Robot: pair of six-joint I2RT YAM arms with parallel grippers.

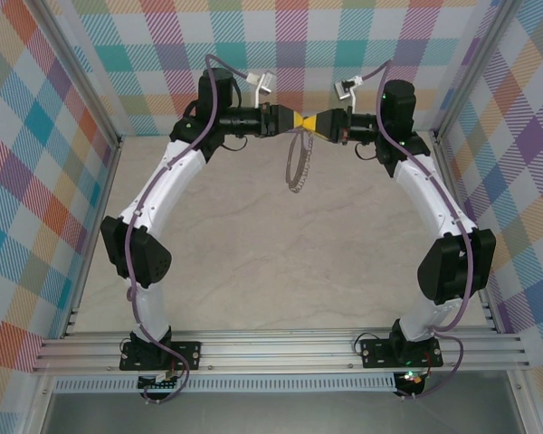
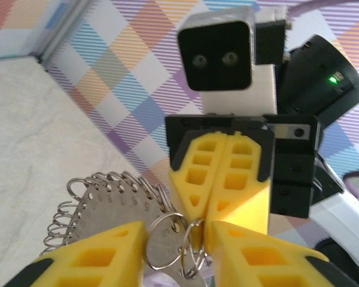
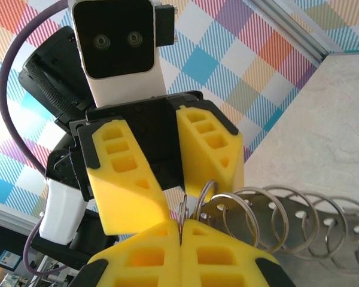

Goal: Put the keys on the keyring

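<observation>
Clearly right end effector (image 3: 180, 230) pinches the partly cropped keyring (image 3: 287, 206); left end effector (image 2: 175, 236) sits released.

Yellow left gripper (image 1: 302, 120) and right gripper (image 1: 313, 122), silvery keyring (image 1: 296, 165), white arms (image 1: 176, 176) with black joints, pale beige marbled worktop (image 1: 271, 262), pastel plaid walls (image 1: 36, 145)

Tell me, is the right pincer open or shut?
Shut. The right pincer presses both fingers together on a wire of the keyring.
</observation>
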